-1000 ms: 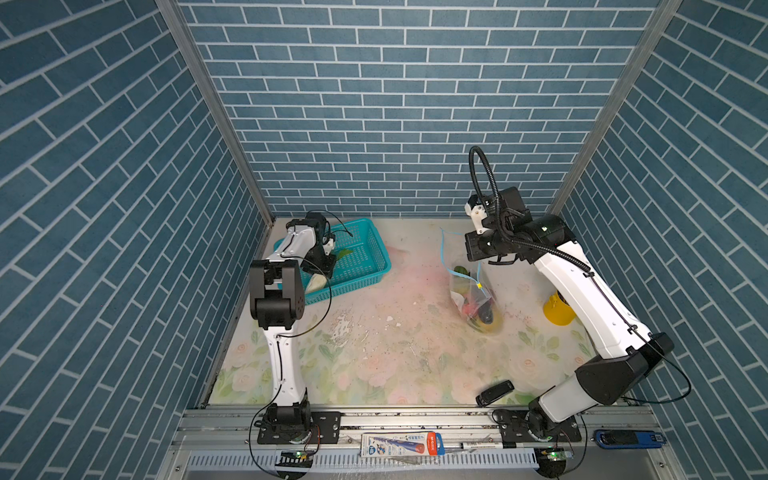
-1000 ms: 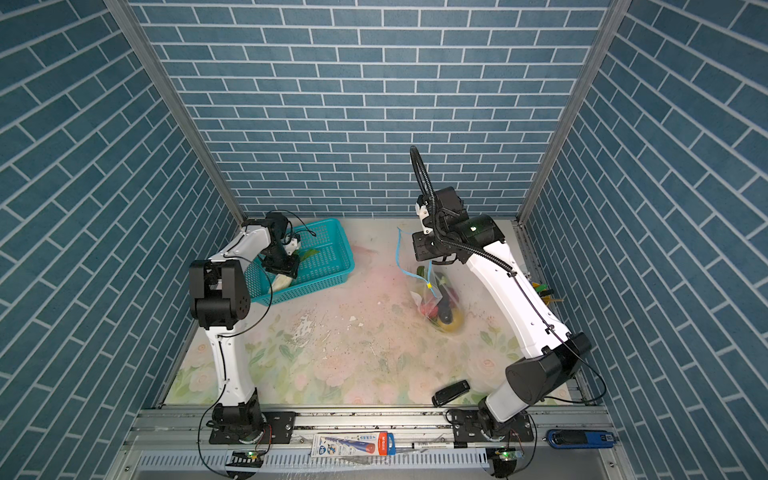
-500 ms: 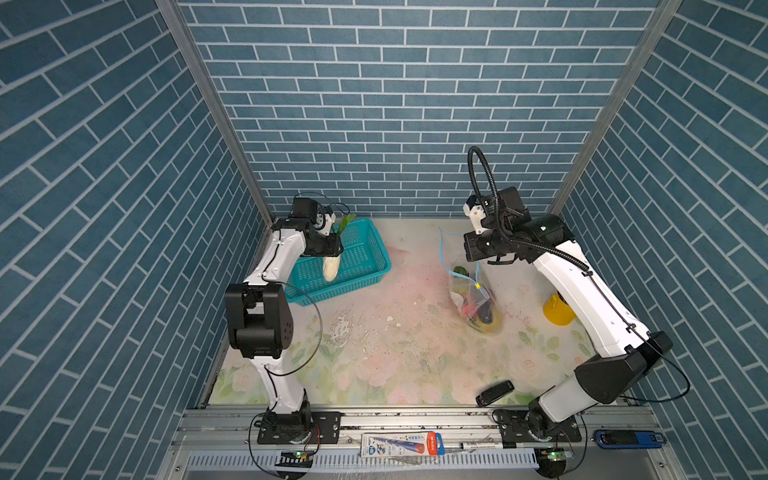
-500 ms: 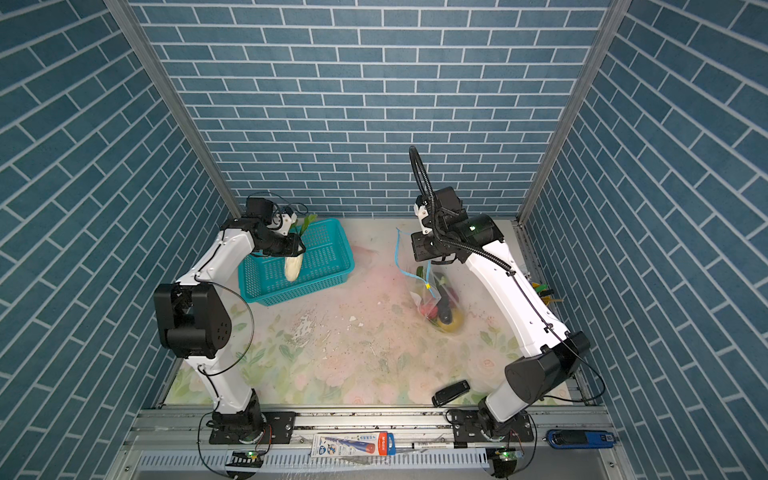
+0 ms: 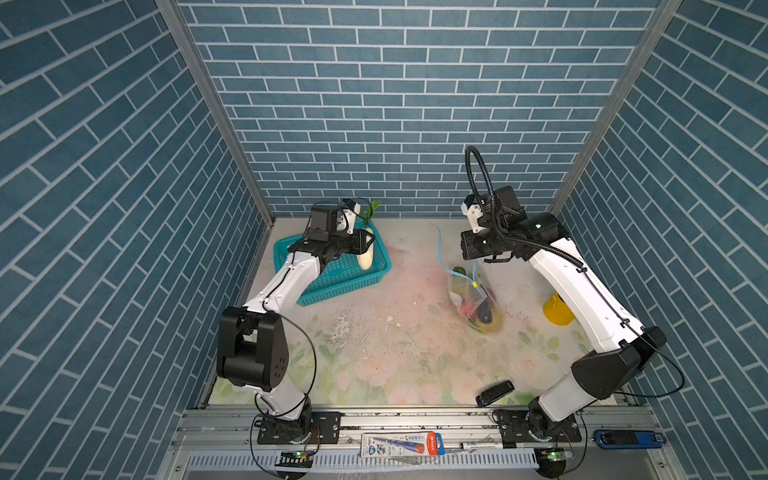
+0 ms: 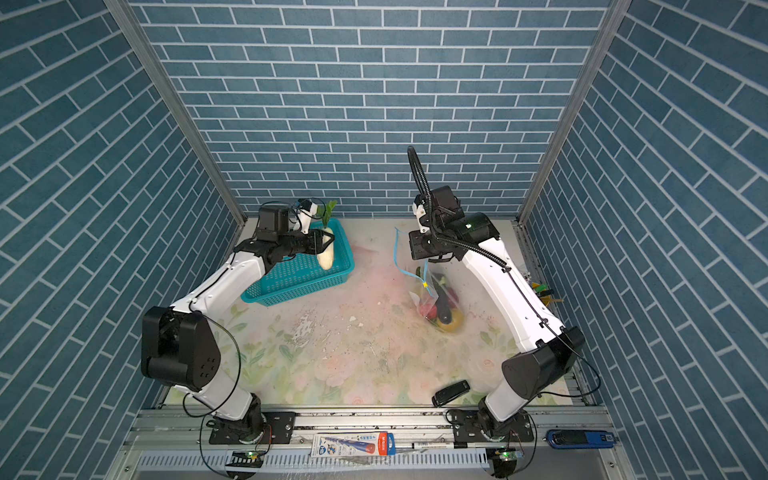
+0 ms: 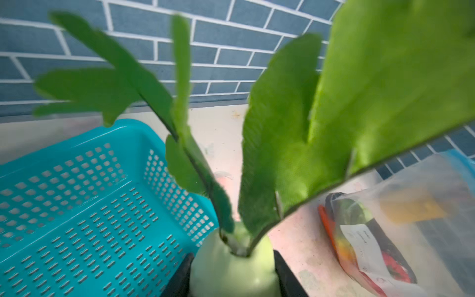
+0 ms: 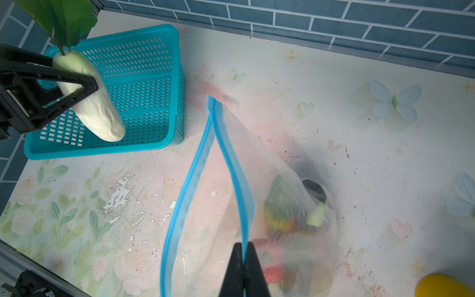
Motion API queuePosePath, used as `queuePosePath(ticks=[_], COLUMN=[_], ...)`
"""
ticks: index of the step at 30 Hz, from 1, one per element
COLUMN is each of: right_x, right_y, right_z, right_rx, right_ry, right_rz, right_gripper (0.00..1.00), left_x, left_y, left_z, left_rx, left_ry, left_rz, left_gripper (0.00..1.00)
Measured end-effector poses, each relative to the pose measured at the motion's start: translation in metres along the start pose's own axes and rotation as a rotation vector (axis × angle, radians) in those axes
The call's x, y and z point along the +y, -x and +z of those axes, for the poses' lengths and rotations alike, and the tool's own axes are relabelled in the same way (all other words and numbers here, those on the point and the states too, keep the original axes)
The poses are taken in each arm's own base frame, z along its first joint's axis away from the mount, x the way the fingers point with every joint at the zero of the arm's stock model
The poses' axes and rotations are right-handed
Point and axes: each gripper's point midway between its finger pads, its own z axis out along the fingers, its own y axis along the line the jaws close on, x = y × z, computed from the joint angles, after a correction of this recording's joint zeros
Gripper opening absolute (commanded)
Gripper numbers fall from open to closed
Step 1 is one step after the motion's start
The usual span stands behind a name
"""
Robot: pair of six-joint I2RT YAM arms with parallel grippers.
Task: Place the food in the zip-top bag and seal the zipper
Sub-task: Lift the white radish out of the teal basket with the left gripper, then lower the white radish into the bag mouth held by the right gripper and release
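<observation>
1. The left gripper point(image 5: 366, 245) is closed around a long white toy radish point(image 8: 100, 118) with big green leaves point(image 7: 282, 144). Its black fingers point(image 7: 285, 279) squeeze the radish on both sides, close to the leafy end.
2. The radish hangs over the blue-green plastic basket with little holes point(image 5: 345, 289). Its leaves point up and its tip points down, and it leans a bit. I cannot tell if the tip touches the basket floor.
3. The right gripper point(image 8: 243, 250) is pinched tight on the light blue zipper point(image 8: 231, 159) of the big clear zip-top bag point(image 8: 282, 177) and holds that edge up.
4. In both top views the bag is to the right of the basket, well apart from it.
5. The bag's mouth is open. The two blue sides spread apart and meet at the end nearest the basket.
6. A tiny yellow slider point(image 5: 473, 285) sits on the zipper.
7. The food point(image 6: 440, 309) is inside the bag, down at its low end on the flowery table point(image 5: 395, 332). I can see dark, red, yellow and green pieces.
8. A yellow thing point(image 5: 559, 313) sits farther from the basket than the bag.
</observation>
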Motion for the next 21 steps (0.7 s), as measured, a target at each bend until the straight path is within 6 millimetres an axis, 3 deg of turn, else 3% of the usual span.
queuePosePath(ticks=[9, 21], right_x=[0.004, 0.008], right_y=[0.005, 0.008], right_z=[0.001, 0.006], right_rx=[-0.020, -0.035], right_ry=[0.022, 0.045], right_rz=[0.027, 0.059], right_gripper=[0.00, 0.00], left_x=[-0.062, -0.172], left_y=[0.023, 0.045], left_z=[0.002, -0.008], left_rx=[-0.204, -0.382], left_ry=[-0.151, -0.401], left_rz=[0.052, 0.158], left_gripper=[0.34, 0.31])
